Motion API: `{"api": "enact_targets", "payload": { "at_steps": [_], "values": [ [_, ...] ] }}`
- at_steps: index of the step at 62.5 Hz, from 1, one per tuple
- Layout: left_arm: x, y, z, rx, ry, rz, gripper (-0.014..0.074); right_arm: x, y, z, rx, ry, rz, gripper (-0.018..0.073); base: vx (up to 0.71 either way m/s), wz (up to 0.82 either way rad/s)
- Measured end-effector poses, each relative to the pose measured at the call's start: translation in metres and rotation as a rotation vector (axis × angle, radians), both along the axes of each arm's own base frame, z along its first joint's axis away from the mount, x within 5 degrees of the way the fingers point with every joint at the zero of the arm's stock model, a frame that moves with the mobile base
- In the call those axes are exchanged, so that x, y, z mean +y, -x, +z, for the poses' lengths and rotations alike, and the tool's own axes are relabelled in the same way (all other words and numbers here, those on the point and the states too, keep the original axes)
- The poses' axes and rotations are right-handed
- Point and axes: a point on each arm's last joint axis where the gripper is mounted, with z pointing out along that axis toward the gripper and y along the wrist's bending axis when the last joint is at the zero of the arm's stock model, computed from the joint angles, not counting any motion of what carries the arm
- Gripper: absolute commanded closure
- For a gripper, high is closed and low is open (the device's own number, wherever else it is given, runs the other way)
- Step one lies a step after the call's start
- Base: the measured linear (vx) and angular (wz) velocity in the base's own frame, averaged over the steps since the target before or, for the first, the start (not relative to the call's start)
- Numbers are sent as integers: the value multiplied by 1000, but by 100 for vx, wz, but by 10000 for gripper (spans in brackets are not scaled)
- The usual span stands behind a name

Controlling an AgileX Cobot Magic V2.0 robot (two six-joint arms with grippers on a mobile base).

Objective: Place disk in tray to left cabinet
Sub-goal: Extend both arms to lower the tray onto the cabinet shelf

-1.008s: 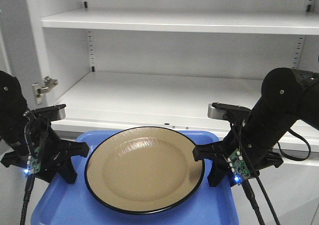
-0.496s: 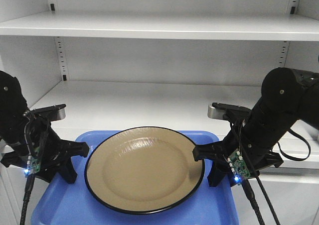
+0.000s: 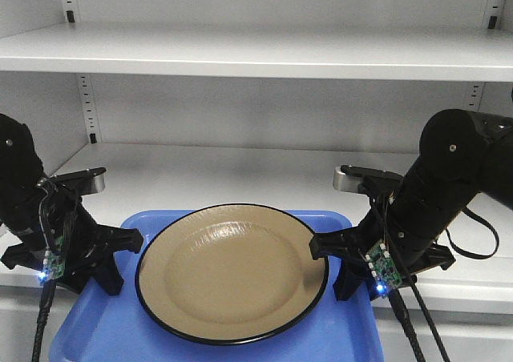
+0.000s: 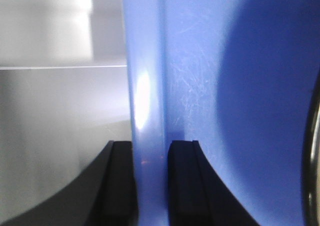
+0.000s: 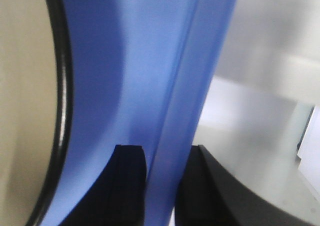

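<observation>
Blue plastic fills the foreground: the tray, carrying the tan, black-rimmed disk flat at its centre, is held in front of the pale left cabinet, just before the lower shelf's front edge. The left gripper pinches the tray's left rim between its black fingers, one outside and one inside the rim. The right gripper clamps the right rim the same way, the disk's edge lying close beside it.
</observation>
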Motion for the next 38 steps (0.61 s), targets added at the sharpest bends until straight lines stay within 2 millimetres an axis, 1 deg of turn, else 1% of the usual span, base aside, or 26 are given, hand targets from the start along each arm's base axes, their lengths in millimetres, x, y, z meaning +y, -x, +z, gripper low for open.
{"api": "enact_targets", "payload": {
  "at_steps": [38],
  "values": [
    [0, 0, 0, 0, 0, 0, 596, 0, 0, 0, 0, 0, 0, 563, 14, -6]
  ]
}}
